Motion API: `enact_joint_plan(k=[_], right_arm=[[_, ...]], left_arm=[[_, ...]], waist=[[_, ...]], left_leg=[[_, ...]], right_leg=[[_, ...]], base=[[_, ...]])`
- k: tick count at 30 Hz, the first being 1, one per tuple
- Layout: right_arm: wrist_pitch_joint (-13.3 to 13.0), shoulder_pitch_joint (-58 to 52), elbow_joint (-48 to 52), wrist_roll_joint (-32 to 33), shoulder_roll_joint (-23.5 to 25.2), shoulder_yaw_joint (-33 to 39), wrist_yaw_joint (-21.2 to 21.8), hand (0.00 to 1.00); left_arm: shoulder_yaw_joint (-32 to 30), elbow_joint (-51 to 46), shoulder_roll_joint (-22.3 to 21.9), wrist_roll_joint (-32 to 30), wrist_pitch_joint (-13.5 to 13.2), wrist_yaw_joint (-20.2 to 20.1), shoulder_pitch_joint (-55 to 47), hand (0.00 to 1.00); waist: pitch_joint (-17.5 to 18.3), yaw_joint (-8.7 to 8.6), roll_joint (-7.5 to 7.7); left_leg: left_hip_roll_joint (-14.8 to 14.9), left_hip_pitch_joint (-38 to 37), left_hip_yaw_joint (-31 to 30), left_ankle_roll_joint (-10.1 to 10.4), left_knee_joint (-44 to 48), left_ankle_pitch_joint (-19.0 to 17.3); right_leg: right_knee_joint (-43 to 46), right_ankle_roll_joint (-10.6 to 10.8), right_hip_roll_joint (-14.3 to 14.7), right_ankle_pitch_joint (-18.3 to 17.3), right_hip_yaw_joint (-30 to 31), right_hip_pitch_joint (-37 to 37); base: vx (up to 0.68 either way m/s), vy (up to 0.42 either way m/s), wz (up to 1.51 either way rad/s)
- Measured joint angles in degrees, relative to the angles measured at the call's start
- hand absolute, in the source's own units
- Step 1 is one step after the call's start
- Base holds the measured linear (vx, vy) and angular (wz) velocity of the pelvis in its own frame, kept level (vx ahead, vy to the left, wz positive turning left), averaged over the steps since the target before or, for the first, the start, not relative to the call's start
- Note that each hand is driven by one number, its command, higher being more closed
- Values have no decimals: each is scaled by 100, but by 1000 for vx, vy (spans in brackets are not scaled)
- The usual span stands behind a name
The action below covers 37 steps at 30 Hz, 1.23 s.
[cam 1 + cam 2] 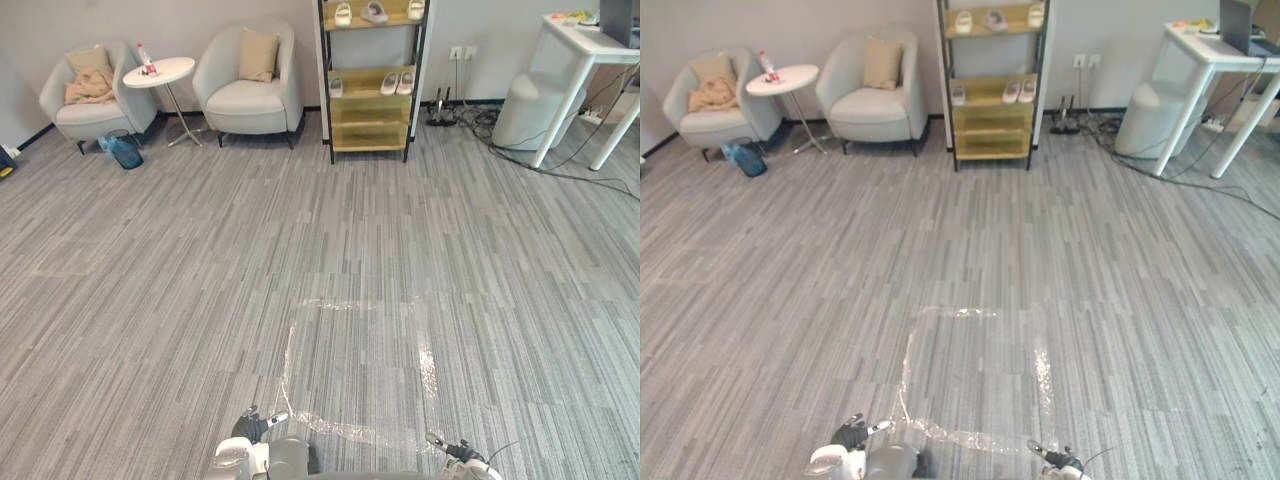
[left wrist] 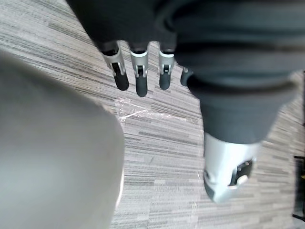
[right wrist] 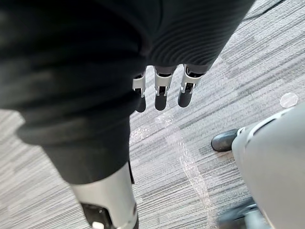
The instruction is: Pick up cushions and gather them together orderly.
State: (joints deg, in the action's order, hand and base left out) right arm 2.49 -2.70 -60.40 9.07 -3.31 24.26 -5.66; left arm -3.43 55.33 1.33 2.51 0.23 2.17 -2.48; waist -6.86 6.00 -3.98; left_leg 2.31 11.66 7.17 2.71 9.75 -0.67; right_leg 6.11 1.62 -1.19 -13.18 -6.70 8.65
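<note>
Left hand and right hand hang over the carpet, fingers straight and slack, holding nothing. Shiny tape outline just ahead. Far left, two grey armchairs. Right armchair: tan cushion upright against the backrest, long axis vertical. Left armchair: second cushion leaning back, lower edge hidden by crumpled cloth.

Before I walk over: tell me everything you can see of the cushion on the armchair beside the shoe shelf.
The cushion is tan, roughly square and plain, and looks like soft fabric. It stands upright, leaning against the backrest of the pale grey armchair, with its lower edge on the seat. Nothing else touches it. The chair stands by the far wall, between the round side table and the shelf.
</note>
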Motion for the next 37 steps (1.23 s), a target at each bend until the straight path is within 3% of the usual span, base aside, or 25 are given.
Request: enact_joint_plan(k=[1, 2, 3, 5, 6, 7, 9, 10, 13, 15, 16, 17, 18, 20, 21, 23, 25, 27, 28, 29, 30, 31, 32, 34, 37], right_arm=[[17, 2, -19, -3, 36, -3, -2, 0], [29, -4, -36, -8, 104, -5, 1, 0], [28, -52, -29, -16, 119, -28, 15, 0], [27, -66, 62, -61, 115, -70, 55, 0], [27, -66, 79, -147, 129, -71, 74, 0], [30, -92, 83, -236, 153, -78, 83, 0], [28, -130, 117, -240, 141, -99, 97, 0], [26, -125, 114, -234, 111, -84, 101, 0], [17, -28, 91, -236, 123, -77, 118, 0], [20, 32, 46, -233, 127, 6, 122, 0], [23, 26, 10, -229, 142, 28, 120, 0], [20, 27, -107, -194, 79, 60, 137, 0], [12, 54, -140, -201, 35, 167, 118, 0], [22, 12, -172, -213, -28, 213, 103, 0], [17, -20, -131, -184, -20, 213, 97, 0], [0, -83, -60, -162, -40, 204, 78, 0], [1, -178, -18, -108, -9, 206, 49, 0], [14, -217, 4, 6, 26, 208, 49, 0], [19, -225, 10, 9, 63, 251, 53, 0], [25, -224, 18, 18, 90, 265, 53, 0], [26, -224, 17, 18, 88, 276, 53, 0], [28, -226, 16, 16, 87, 304, 52, 0], [32, -235, 14, 10, 105, 304, 39, 0], [28, -321, 68, 10, 257, 263, 47, 0], [29, -363, 77, 12, 362, 253, 52, 0]], left_arm=[[12, 5, 10, -10, 8, -10, -7, 0], [9, 44, 122, -9, 15, -11, -12, 0], [-11, 55, 164, -7, 34, -4, -18, 0], [-2, 69, 160, -4, 39, -8, -38, 0], [11, 116, 167, -1, 62, -14, -15, 0], [9, 120, 145, 0, 82, -12, 15, 0], [15, 129, 100, 4, 85, -10, -5, 0], [31, 153, 84, 6, 84, -9, -27, 0], [61, 170, 72, 37, 80, -7, -24, 0], [110, 201, 133, 56, 71, -8, -32, 0], [172, 241, 232, 54, 68, -8, -40, 0], [160, 346, 305, 77, 73, 15, 10, 0], [158, 389, 247, 106, 75, 4, 16, 0], [-24, 328, 92, 134, 54, 3, -49, 0], [-111, 302, 10, 136, 55, 2, -45, 0], [-179, 144, -32, 138, 60, -12, -50, 0], [-170, 124, -20, 151, 54, -13, -51, 0], [-164, 91, -13, 149, 50, -20, -55, 0], [-162, 92, -2, 149, 48, -16, -55, 0], [-163, 92, -5, 151, 46, -15, -53, 0], [-161, 98, -4, 151, 45, -15, -52, 0], [-158, 112, -29, 149, 47, -13, -51, 0], [-164, 110, 20, 141, 48, -20, -30, 0], [-152, 160, 129, 103, 57, -19, -26, 0], [-33, 159, 161, 90, 57, -27, 19, 0]], waist=[[68, 37, 33], [196, 43, 251], [259, 44, 373], [283, 58, 408], [256, 35, 404], [167, 9, 375], [146, 4, 336], [111, -25, 233], [96, -138, 230], [72, -242, 266], [64, -272, 392], [-9, -291, 449], [-31, -277, 291], [6, -272, 210], [10, -258, 178], [-3, -248, 76], [-4, -224, 79], [1, -214, 127], [13, -216, 153], [14, -211, 151], [20, -208, 138], [39, -200, 105], [62, -170, 140], [175, -181, 376], [272, -184, 523]], left_leg=[[-85, -19, 9, -251, 60, 197], [-286, -25, 86, -362, 159, -45], [-416, -102, 210, -443, 211, -223], [-571, -458, 384, -566, 248, -472], [-645, -732, 373, -606, 224, -614], [-686, -1131, 304, -614, 205, -788], [-683, -1699, 243, -620, -1, -867], [-618, -1992, 187, -620, -209, -867], [-381, -2390, 1, -589, -498, -886], [-280, -2489, -174, -438, -503, -1003], [-351, -2544, -318, -355, -481, -1072], [-382, -2646, -522, -247, -386, -1264], [-248, -2648, -584, -178, -236, -1321], [-131, -2363, -635, -74, 578, -1392], [-39, -1996, -614, -36, 1398, -1404], [193, -1296, -534, 303, 2987, -1141], [443, -1010, -162, 114, 3481, -1334], [371, -908, -1, 29, 2851, -1467], [206, -876, -56, 42, 2033, -1454], [17, -861, -344, 82, 967, -1277], [-25, -866, -480, 96, 605, -1113], [-29, -868, -666, 77, 226, -631], [-50, -997, -585, 74, 238, -476], [-183, -1175, -517, 49, 24, -496], [-333, -1344, -469, 41, -187, -493]], right_leg=[[45, 83, -68, -124, 85, 61], [237, 137, -292, -259, 143, 70], [621, 248, -459, -363, 322, -46], [2197, 656, -641, -444, 733, -555], [3319, 1006, -717, -213, 824, -968], [4335, 1088, -795, -108, 786, -1237], [4938, 858, -890, -199, 492, -1523], [4827, 659, -920, -301, 198, -1643], [3451, 350, -818, -328, -306, -2032], [2079, 223, -577, 155, -134, -2174], [1279, 139, -475, 836, 152, -2116], [1269, 40, -404, 1243, 312, -2100], [1375, -49, -297, 1162, 252, -2076], [1282, -88, -286, 884, 188, -1930], [1172, -156, -240, 796, 121, -1802], [1138, -296, -124, 577, 69, -1537], [998, -310, -111, 449, -21, -1068], [767, -265, -188, 418, -24, -808], [680, -189, -250, 379, 5, -726], [663, -123, -267, 336, 85, -728], [665, -95, -258, 320, 102, -727], [691, -39, -201, 281, 136, -717], [745, 26, -199, 216, 264, -642], [656, 103, -345, 155, 290, -519], [485, 167, -465, 131, 291, -350]], base=[[517, 209, -21], [576, 183, -20], [669, 221, -28], [516, 183, -29], [388, 128, -3], [493, 141, 7], [467, 85, 13], [389, 26, 28], [398, -55, 39], [383, -147, 50], [401, -221, 40], [392, -223, 27], [347, -227, 20], [277, -179, 6], [285, -204, 9], [282, -180, 13], [282, -118, 11], [203, -65, 3], [243, 34, -12], [252, 69, -16], [220, 102, -26], [210, 129, -37], [276, 161, -36], [307, 172, -16], [170, 94, -2]])
